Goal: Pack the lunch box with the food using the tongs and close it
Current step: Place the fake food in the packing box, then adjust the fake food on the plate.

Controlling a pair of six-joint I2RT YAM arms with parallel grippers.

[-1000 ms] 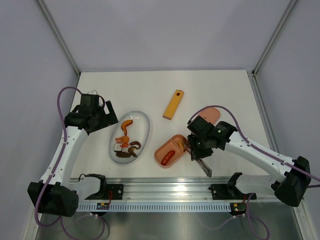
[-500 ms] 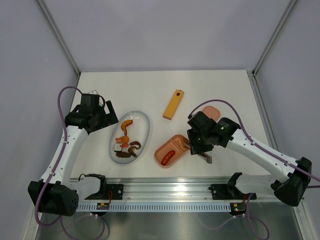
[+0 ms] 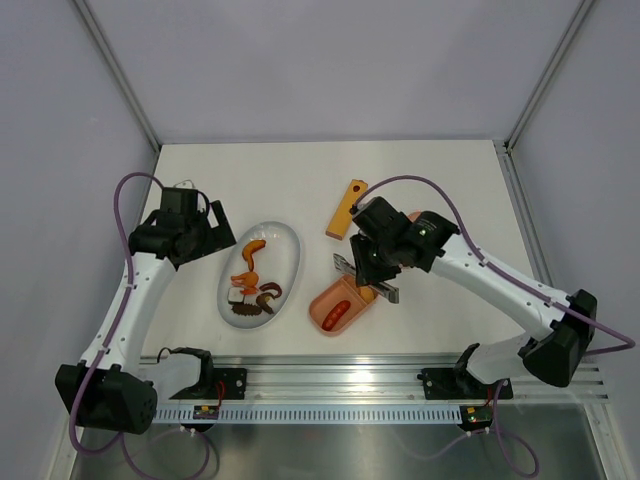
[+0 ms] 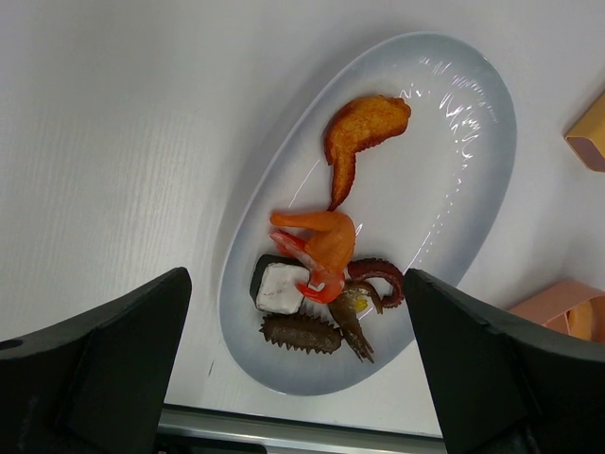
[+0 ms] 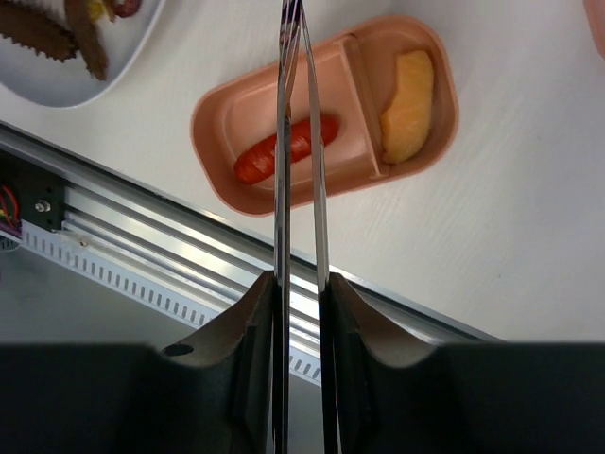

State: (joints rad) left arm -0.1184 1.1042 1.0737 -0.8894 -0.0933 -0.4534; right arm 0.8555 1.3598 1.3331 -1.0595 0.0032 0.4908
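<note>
Overhead first: right arm reaches from its base at the lower right, elbow out, wrist swung left over the table's middle. Right gripper (image 3: pixel 372 262) hangs between the yellow-orange bar (image 3: pixel 346 210) and the lunch box (image 3: pixel 322 298), tilted down toward the box.

- Right claw clenched on the tongs (image 5: pixel 295 142). In the wrist view both fingers (image 5: pixel 253 317) press the two thin metal arms from outside. The arms stand nearly together, a slim gap between them.
- Tongs run forward across the lunch box (image 5: pixel 232 109) and over the red sausage (image 5: pixel 284 151). Their tips pass out of the top of the picture.
- Box is open. The sausage lies in the larger compartment and a yellow piece (image 5: pixel 408 95) in the smaller one.
- Small circuit board (image 5: pixel 11 203) on the rail below: any print too small to read.

Left arm bent upward along the table's left side. Left gripper (image 3: pixel 215 235) is poised at the left end of the white plate (image 4: pixel 454 161), its claw spread wide and holding nothing.

The plate carries an orange wing-shaped piece (image 4: pixel 364 128), a shrimp (image 4: pixel 321 241), a white cube (image 4: pixel 281 288), brown ridged pieces (image 4: pixel 301 333) and a dark curl (image 4: pixel 383 279).
</note>
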